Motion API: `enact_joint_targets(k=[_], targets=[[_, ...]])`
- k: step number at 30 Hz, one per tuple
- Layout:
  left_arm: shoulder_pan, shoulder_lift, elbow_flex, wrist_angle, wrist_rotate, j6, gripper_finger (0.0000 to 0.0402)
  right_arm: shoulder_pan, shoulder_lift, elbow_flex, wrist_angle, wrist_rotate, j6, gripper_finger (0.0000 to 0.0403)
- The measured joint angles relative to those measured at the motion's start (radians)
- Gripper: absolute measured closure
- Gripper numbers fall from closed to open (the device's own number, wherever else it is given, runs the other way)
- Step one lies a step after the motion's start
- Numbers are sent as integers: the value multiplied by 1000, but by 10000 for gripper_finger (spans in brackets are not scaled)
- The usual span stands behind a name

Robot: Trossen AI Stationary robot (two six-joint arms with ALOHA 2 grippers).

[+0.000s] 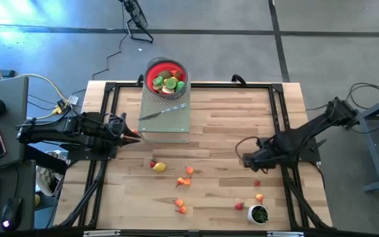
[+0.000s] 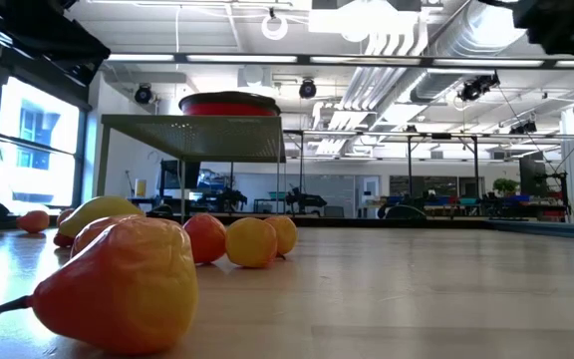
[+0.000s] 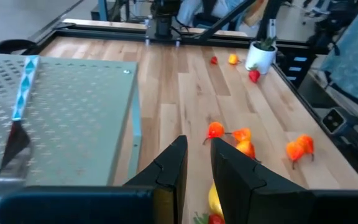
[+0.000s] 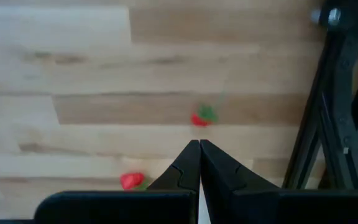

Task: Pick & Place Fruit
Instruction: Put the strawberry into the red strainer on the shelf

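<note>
At the counter's (image 1: 242, 125) far edge, red bowl (image 1: 166, 76) holds several green, yellow and red fruit pieces. Remaining fruit (image 1: 184, 185) lies scattered near the front edge. Left hand (image 1: 135, 135) slightly parted, empty; right hand (image 1: 245, 158) pressed together, empty.

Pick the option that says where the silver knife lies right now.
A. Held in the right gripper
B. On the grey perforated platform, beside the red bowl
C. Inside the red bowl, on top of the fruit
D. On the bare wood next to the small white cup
B: in the high view the knife lies flat on the grey perforated platform, just in front of the red bowl, and neither gripper touches it.
</note>
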Motion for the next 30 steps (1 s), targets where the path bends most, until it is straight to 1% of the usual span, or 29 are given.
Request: enact_joint_targets(k=[5, 8, 10, 12, 14, 21, 24, 27, 30], targets=[[0, 0, 0, 0, -49, 0, 334, 71, 46, 0, 3, 25, 32, 400], [0, 0, 0, 0, -77, 0, 334, 84, 86, 0, 1, -41, 31, 399], [0, 0, 0, 0, -89, -4, 334, 84, 112, 0, 1, -88, 31, 388], [0, 0, 0, 0, -92, -7, 334, 84, 141, 0, 13, -125, 31, 368], [0, 0, 0, -2, -92, -7, 334, 84, 166, 0, 20, -137, 30, 338], [0, 0, 0, -29, -96, -7, 334, 84, 228, -1, 26, -145, 18, 208], [0, 0, 0, -30, -96, -4, 334, 89, 229, -22, 77, -151, 0, 163], [0, 0, 0, -30, -97, -5, 334, 99, 229, -66, 147, -113, 5, 137], [0, 0, 0, -29, -97, -5, 334, 106, 229, -118, 203, -106, 19, 132]])
